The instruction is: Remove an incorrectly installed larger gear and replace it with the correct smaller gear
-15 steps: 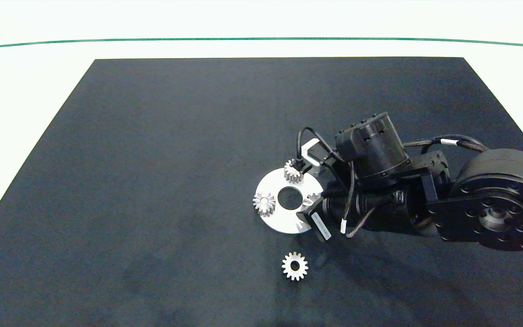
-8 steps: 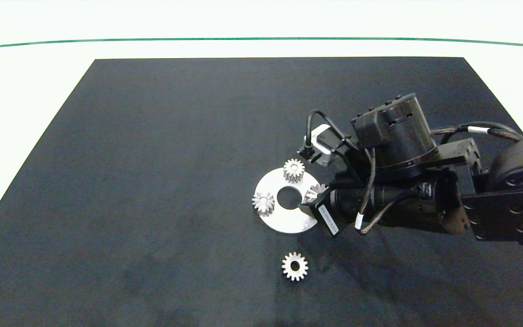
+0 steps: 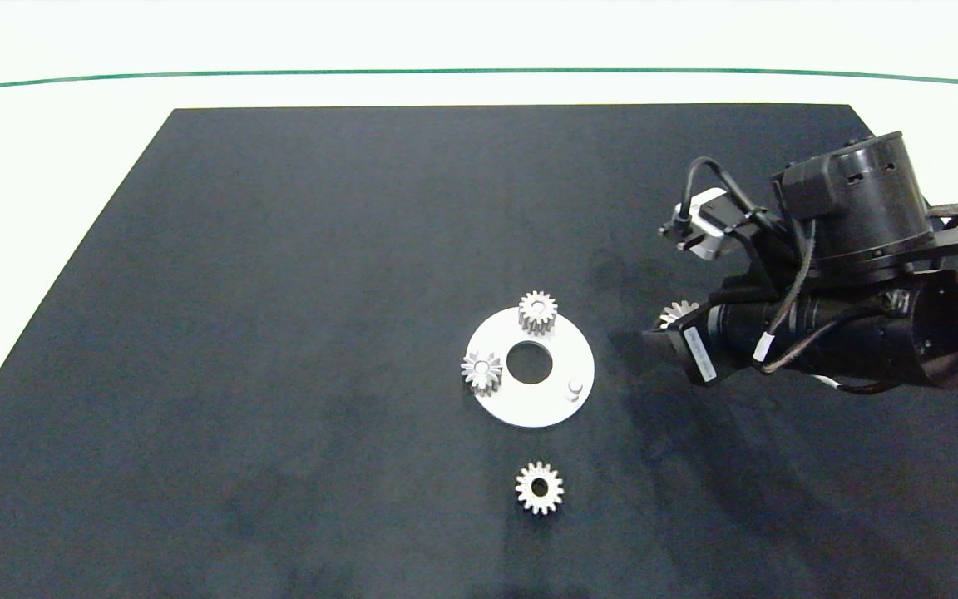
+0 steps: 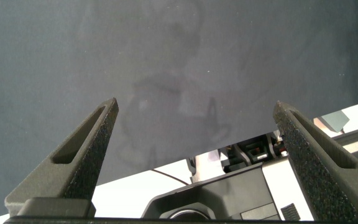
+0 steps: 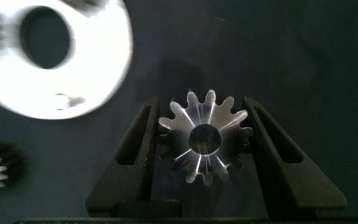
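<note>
My right gripper (image 3: 669, 323) hangs above the black mat to the right of the white round plate (image 3: 529, 405), shut on the larger gear (image 3: 677, 313). The right wrist view shows the larger gear (image 5: 205, 138), star-toothed, pinched flat between the two fingers (image 5: 135, 155), with the plate (image 5: 98, 68) beyond it. The smaller gear (image 3: 540, 487) lies loose on the mat in front of the plate. On the plate's right side a short peg (image 3: 575, 388) stands bare. My left gripper (image 4: 196, 109) is open over bare mat and is out of the head view.
Two small gears (image 3: 537, 312) (image 3: 481, 372) sit on the plate's far and left pegs, around its centre hole (image 3: 530, 363). The black mat (image 3: 279, 291) covers a white table, and the right arm's bulk fills the right side.
The right gripper has lifted the larger gear off the plate's right peg and carried it up and to the right. The peg now stands uncovered.
</note>
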